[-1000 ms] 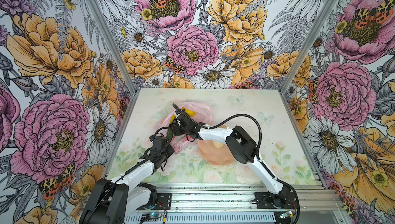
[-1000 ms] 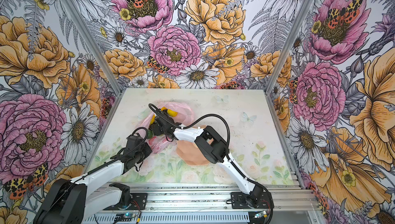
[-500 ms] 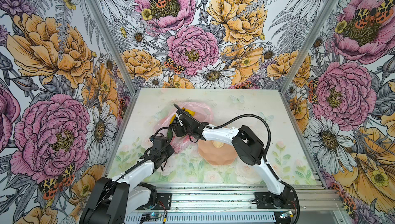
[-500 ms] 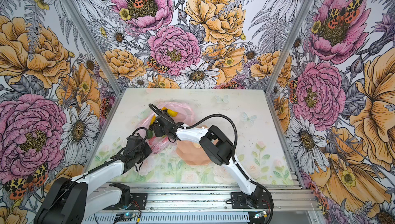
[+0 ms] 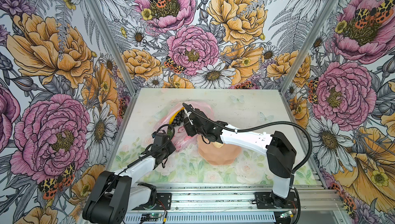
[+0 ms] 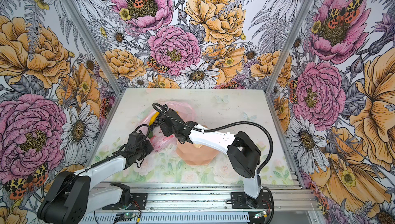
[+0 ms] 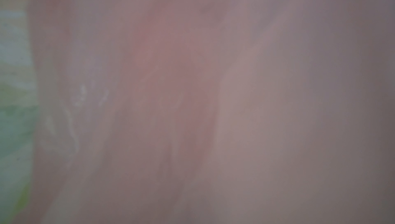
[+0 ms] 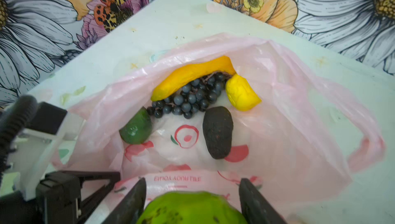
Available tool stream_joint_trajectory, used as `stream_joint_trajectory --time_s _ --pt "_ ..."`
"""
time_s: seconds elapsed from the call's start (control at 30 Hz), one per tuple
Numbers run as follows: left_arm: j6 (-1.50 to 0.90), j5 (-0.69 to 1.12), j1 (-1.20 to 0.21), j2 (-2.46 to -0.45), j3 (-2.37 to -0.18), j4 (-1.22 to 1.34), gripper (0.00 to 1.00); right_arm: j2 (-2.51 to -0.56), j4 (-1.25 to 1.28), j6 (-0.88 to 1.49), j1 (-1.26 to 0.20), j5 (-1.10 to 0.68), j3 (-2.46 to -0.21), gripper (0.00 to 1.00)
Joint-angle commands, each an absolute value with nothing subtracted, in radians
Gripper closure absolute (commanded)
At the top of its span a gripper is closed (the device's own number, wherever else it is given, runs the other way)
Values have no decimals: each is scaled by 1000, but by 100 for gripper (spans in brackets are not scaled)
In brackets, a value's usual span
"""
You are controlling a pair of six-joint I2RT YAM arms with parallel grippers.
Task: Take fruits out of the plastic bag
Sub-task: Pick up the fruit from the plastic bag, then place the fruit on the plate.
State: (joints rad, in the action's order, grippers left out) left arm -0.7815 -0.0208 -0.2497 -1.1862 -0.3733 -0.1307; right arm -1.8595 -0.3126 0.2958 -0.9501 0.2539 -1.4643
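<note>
plastic bag [image 5: 206, 107]: pink, translucent, crumpled on the surface [image 5: 245, 113], left of centre and toward the far side, in both top views. its open mouth shows 1 yellow banana [image 5: 173, 116] and 1 dark grape bunch [image 5: 180, 119]. right gripper [image 5: 188, 129] is over the bag's near part. left gripper [image 5: 172, 147] is at the bag's near left edge. peach dish [image 5: 220, 155] lies just beside the bag on its right, holding 1 cream pear [image 5: 218, 145], partly under the right arm.

left wrist view: blurred pink film covers nearly everything, with a strip of surface at 1 edge. the gripper itself is not visible here.

right wrist view: the bag's mouth is open, with 5 fruits inside. the banana lies along the far wall with the grape bunch against it. 1 yellow lemon [image 8: 242, 93] is just beside the grapes. 1 blackish oval fruit [image 8: 218, 132] lies on the printed film. 1 dark green fruit [image 8: 135, 129] sits by the side wall. right gripper: jaws partly apart, clasped on both sides of 1 lime-green ball [image 8: 192, 208] at the bag's near rim. left gripper: fingers [image 8: 96, 177] closed together, pinching the bag's rim.
</note>
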Motion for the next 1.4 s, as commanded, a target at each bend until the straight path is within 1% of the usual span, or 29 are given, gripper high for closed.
stream_joint_trajectory --time_s 0.0,0.33,0.6,1.13,1.23,1.37 --pt "-737 -19 -234 -1193 -416 -150 100 -1776 -416 271 -957 353 -1393 44" --pt "-692 -43 -217 -1186 -456 -190 100 -1654 -584 352 -980 443 -1235 46" --pt "-681 -37 -208 -1203 -465 -188 100 -1606 -668 443 -990 464 -1127 46" --pt "-684 -28 -201 -1203 -459 -183 100 -1738 -667 493 -987 503 -1121 48" --pt "-684 -26 -201 -1202 -459 -183 100 -1748 -667 499 -985 515 -1127 46" --pt "-684 -27 -199 -1198 -456 -183 100 -1763 -665 513 -973 512 -1130 37"
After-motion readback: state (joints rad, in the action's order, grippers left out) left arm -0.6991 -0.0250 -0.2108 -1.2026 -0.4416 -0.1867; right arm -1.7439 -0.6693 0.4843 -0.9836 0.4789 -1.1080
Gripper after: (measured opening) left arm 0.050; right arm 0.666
